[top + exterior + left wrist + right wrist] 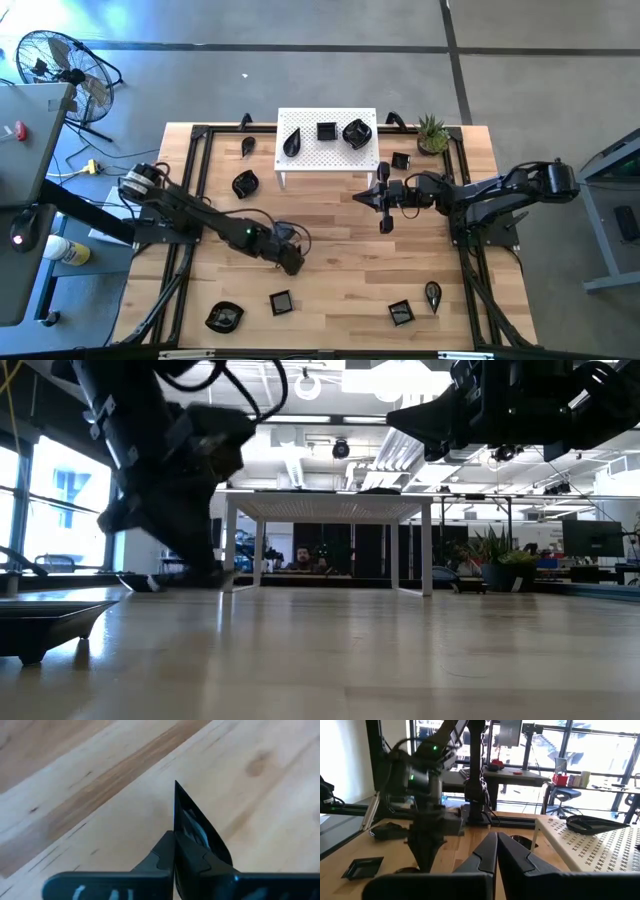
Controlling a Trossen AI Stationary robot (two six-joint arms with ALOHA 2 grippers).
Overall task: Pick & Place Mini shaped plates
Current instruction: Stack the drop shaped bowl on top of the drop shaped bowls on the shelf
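From above, my left pincer [290,262] sits low at centre-left of the surface [340,270], clamped on a mini plate [284,232], I judge for carrying to the white stand [330,155] at upper centre. My right pincer [385,222] hangs shut and empty right of centre. Other plates [281,301] line the lower edge, leaving open boards between. At surface level, the stand's legs leave room beneath. Through my left wrist, both fingers [165,855] pinch the plate's thin rim, edge-up.
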